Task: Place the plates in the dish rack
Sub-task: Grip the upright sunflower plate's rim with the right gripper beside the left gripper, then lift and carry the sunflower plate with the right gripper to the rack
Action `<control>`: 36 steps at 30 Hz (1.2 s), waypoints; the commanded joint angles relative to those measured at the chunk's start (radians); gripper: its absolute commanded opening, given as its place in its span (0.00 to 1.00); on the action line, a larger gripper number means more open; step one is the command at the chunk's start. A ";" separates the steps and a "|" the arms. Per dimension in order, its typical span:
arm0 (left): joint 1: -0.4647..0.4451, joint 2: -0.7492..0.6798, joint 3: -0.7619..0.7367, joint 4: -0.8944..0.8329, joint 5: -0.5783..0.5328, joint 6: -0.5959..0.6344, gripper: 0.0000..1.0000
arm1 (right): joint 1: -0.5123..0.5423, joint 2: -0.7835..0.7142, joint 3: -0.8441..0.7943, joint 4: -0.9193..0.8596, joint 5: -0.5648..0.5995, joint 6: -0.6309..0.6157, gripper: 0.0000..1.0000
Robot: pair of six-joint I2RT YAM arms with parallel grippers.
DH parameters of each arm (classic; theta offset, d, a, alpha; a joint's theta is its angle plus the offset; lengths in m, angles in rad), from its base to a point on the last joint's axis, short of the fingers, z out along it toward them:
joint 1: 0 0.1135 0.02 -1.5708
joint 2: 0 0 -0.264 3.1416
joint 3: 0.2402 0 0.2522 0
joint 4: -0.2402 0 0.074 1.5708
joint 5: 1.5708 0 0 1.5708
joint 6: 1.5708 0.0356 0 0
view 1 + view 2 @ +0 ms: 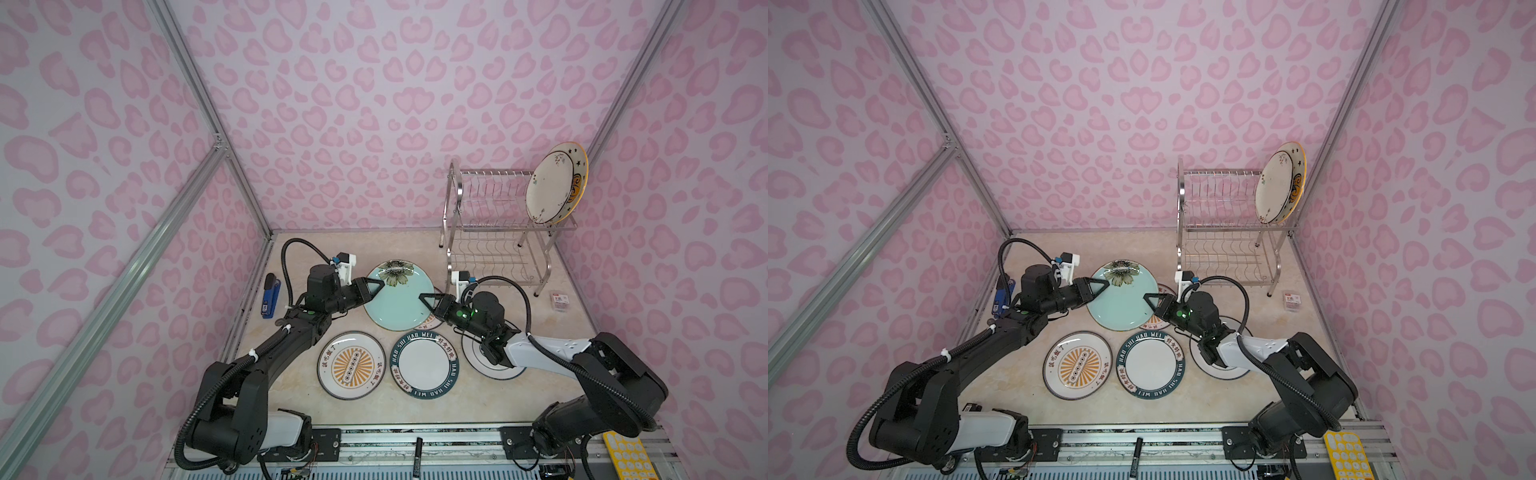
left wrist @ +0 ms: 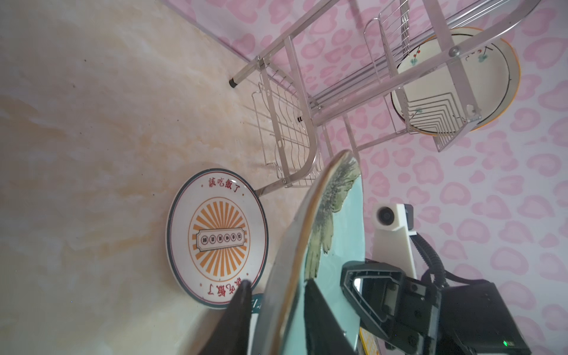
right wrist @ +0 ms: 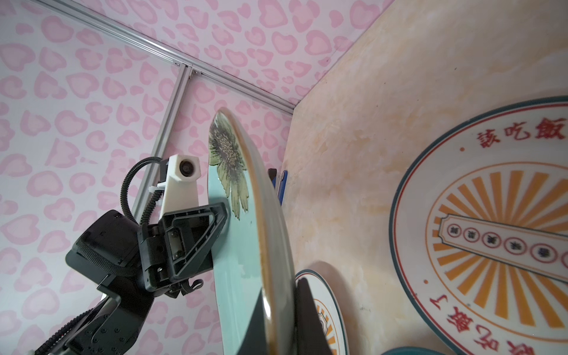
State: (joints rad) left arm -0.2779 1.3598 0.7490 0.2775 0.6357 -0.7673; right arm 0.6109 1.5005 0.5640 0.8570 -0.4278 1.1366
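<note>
Held off table (image 1: 478, 401): blue flower plate (image 1: 395, 305), tilted, in front of dish rack (image 1: 486, 199), toward its left end. On one rim, right gripper (image 1: 422, 297) clamped tight. On opposite rim, left gripper (image 1: 380, 284) astride, jaws parted, gap beside one finger. In rack's top tier, right end: cream plate (image 1: 548, 187) and star plate (image 1: 579, 166), upright.

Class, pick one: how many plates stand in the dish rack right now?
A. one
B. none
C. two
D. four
C: a cream floral plate stands on edge in the upper tier of the dish rack, with a star plate, orange-rimmed, right behind it.
</note>
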 commanded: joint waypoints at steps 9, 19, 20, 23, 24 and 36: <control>-0.002 -0.018 0.013 -0.055 0.028 0.037 0.43 | -0.051 -0.047 -0.047 0.163 -0.076 -0.024 0.00; -0.001 -0.081 0.003 -0.040 0.054 0.050 0.45 | -0.077 -0.192 -0.051 -0.108 0.062 -0.159 0.00; -0.001 -0.097 0.004 -0.048 0.051 0.059 0.45 | -0.077 -0.223 -0.046 -0.157 0.089 -0.193 0.00; -0.001 -0.138 0.011 -0.081 0.030 0.094 0.45 | -0.090 -0.312 -0.010 -0.313 0.122 -0.286 0.00; -0.002 -0.152 0.015 -0.124 0.019 0.105 0.45 | -0.100 -0.342 0.004 -0.356 0.122 -0.307 0.00; 0.006 -0.191 0.025 -0.199 -0.019 0.135 0.44 | -0.297 -0.572 0.181 -0.590 -0.014 -0.383 0.00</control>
State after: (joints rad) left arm -0.2741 1.1667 0.7673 0.0765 0.6205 -0.6460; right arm 0.3435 0.9535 0.7033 0.2169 -0.3798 0.7689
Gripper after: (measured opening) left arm 0.445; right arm 0.074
